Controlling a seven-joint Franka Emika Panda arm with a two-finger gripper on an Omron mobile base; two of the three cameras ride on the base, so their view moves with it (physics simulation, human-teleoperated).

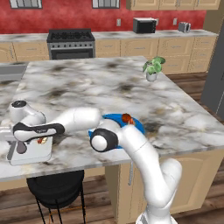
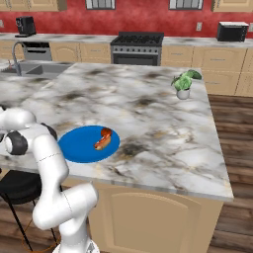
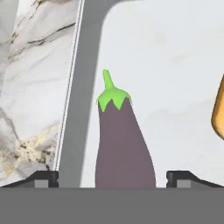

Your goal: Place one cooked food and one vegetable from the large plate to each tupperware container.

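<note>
A purple eggplant (image 3: pixel 124 140) with a green cap lies on the floor of a light grey tupperware container (image 3: pixel 83 87). It sits between the two fingertips of my gripper (image 3: pixel 113 178), which is open, with a gap on either side. An orange cooked food (image 3: pixel 218 109) lies in the same tray at the right edge. In the left base view my gripper (image 1: pixel 21 149) hangs over this tray (image 1: pixel 37 156) at the counter's near left. The large plate (image 1: pixel 139 127), (image 2: pixel 79 146) is bright blue and holds a hot dog (image 1: pixel 127 118), (image 2: pixel 102 140).
A potted plant (image 1: pixel 152 69), (image 2: pixel 184 85) stands at the far right of the marble island. A black stool (image 1: pixel 54 186), (image 2: pixel 17 185) stands below the counter's near edge. A sink (image 2: pixel 29 69) lies at the far left.
</note>
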